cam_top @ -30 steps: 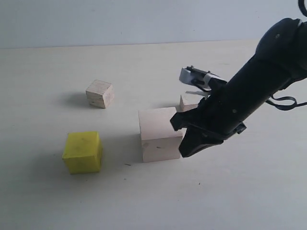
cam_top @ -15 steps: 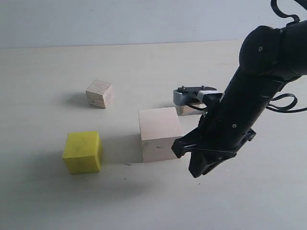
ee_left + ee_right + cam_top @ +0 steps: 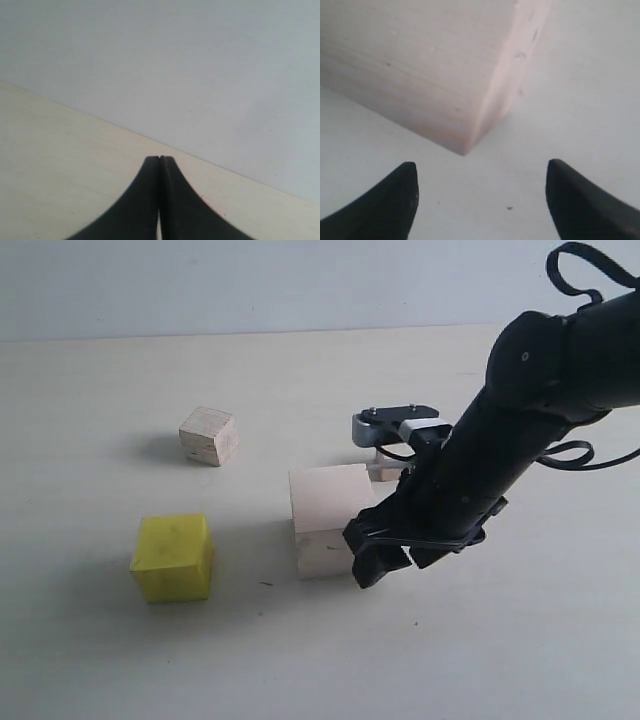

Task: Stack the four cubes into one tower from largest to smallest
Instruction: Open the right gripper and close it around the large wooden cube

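While my right gripper (image 3: 385,560) hangs low at the big pale cube (image 3: 325,515) in the middle of the bench (image 3: 520,670), the yellow cube (image 3: 173,557) sits toward the near left corner, the grainy cube (image 3: 208,435) farther back, and the tiny cube (image 3: 385,472) half hidden behind my arm. My left gripper (image 3: 159,200) is pressed together. Up close, my right jaws stand apart facing a corner of the big cube; closing here could twist it.

text: none legible | labels: none legible | brands: none legible | numbers: none legible | signs: none legible
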`<state>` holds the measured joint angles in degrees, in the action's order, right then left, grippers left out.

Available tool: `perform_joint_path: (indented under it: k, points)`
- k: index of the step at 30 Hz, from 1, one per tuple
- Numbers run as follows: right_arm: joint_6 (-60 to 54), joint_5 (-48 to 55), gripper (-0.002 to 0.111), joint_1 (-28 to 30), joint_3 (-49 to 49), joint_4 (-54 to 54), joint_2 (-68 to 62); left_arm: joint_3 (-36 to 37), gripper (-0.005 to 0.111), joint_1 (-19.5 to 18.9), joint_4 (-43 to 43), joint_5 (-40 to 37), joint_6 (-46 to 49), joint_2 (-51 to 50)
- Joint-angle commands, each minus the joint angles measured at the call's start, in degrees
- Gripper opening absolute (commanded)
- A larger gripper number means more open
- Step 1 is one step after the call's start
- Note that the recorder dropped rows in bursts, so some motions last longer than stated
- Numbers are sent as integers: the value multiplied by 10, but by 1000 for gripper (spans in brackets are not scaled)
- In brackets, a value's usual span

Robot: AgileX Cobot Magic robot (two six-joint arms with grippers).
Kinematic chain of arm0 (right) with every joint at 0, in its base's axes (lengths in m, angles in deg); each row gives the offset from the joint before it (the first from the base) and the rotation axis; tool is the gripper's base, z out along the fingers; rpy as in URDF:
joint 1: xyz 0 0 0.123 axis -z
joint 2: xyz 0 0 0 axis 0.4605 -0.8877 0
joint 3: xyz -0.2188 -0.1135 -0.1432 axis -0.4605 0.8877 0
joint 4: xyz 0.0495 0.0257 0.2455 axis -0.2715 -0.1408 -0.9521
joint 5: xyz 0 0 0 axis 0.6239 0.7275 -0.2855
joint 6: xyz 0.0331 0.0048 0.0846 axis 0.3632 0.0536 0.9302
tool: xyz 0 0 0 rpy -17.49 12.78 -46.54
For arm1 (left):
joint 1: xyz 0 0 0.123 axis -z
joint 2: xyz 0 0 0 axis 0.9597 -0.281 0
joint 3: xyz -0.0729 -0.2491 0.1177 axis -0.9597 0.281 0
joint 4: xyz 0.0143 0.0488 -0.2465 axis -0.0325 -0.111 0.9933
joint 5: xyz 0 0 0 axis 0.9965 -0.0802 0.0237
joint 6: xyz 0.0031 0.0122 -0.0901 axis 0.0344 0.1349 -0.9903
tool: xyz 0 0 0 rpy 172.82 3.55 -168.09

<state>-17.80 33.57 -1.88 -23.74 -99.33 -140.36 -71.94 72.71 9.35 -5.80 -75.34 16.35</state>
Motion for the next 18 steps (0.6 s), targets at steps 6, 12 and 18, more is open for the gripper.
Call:
perform_joint_path:
  k: [6, 12, 18]
  points:
    - [-90, -77, 69, 0, -12, -97, -31, 2, 0, -1, 5, -2, 0, 3]
    - [-91, -77, 69, 0, -55, -100, -33, 2, 0, -1, 5, -4, 0, 3]
    - [-88, -77, 69, 0, -92, -97, -58, 2, 0, -1, 5, -4, 0, 3]
